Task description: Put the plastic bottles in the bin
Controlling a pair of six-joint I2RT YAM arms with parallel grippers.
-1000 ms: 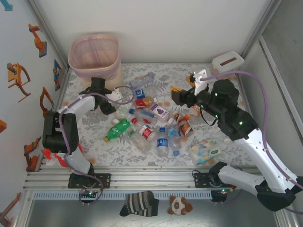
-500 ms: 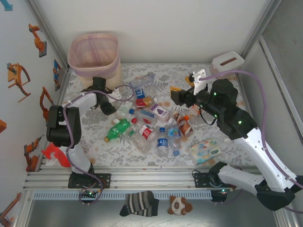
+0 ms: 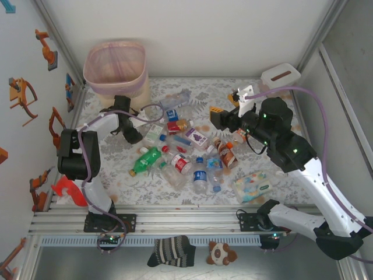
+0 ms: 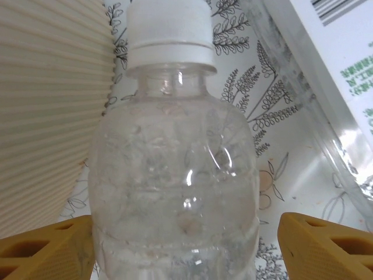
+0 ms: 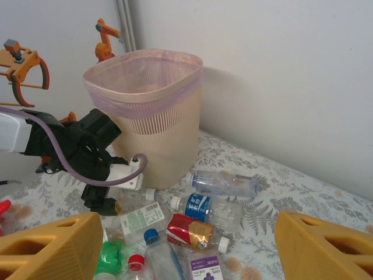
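Several plastic bottles (image 3: pixel 180 163) lie in a heap mid-table, among them a green one (image 3: pixel 145 159), along with a purple-labelled pack (image 3: pixel 197 137). The beige bin (image 3: pixel 116 87) with its pink liner stands at the back left. Low beside the bin wall (image 4: pixel 52 105), my left gripper (image 3: pixel 133 130) straddles a clear white-capped bottle (image 4: pixel 175 175). Its left finger (image 4: pixel 52 248) is against the bottle and the right finger (image 4: pixel 326 245) stands apart, so the jaws are open. My right gripper (image 3: pixel 214 116) hovers open over the heap's right side, holding nothing, with the bin (image 5: pixel 154 134) ahead of it.
A pastel wipes pack (image 3: pixel 253 186) lies front right of the heap. A white tissue box (image 3: pixel 280 74) sits in the back right corner. A striped sock (image 3: pixel 172 251) and a small toy (image 3: pixel 221 252) lie below the front rail. Walls close in on three sides.
The left gripper's jaws have narrowed a little around the clear bottle, and its arm has shifted slightly by the bin. The right arm has not moved.
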